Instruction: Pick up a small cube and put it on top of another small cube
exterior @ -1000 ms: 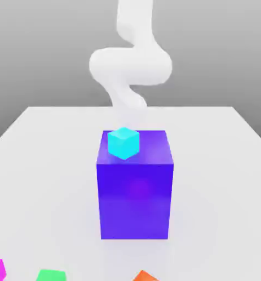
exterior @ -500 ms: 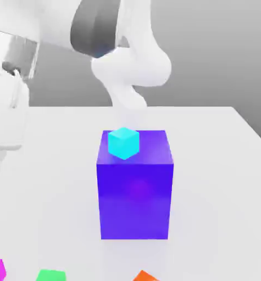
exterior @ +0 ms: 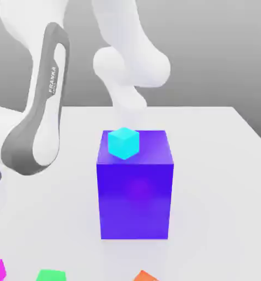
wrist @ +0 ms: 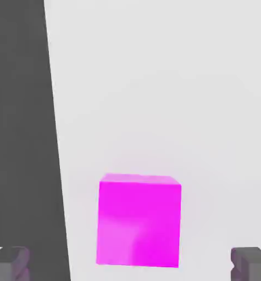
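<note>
Arm bent down at exterior view's left of purple block; gripper fingers spread wide, nothing held.

table: white, flat | backdrop: plain grey | light: even

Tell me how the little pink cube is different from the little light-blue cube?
The pink cube sits on the white table; the light-blue cube sits on the big purple block. The pink cube lies below the open gripper fingers; the light-blue cube is far from them. Both are small cubes.
</note>
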Motion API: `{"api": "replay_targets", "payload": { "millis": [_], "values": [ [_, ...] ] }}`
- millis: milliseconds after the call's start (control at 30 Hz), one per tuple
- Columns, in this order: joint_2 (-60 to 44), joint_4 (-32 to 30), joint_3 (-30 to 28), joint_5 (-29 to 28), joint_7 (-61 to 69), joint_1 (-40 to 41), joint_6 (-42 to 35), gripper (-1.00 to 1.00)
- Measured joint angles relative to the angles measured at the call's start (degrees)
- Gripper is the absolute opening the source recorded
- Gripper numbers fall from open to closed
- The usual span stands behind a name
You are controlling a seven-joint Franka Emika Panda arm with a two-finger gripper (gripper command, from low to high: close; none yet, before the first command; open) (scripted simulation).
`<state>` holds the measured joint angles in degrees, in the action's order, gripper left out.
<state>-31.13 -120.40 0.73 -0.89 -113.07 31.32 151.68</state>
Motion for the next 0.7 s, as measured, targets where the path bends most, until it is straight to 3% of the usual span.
{"api": "replay_targets", "payload": {
  "millis": [33, 67, 267, 433, 700],
  "values": [
    [-2.18, 0.49, -0.05, 0.01, -0.09, -0.01, 1.62, 0.00],
    [-3.28, 0.73, -0.07, 0.01, -0.13, -0.02, 2.44, -1.00],
    [-3.84, 0.87, -0.11, 0.11, -0.06, -0.06, 2.95, -1.00],
    [4.17, -1.08, 0.18, 0.14, 0.21, -0.17, -3.14, -1.00],
    [13.08, -5.91, 6.74, -2.99, 7.36, -5.78, -7.45, -1.00]
  ]
}}
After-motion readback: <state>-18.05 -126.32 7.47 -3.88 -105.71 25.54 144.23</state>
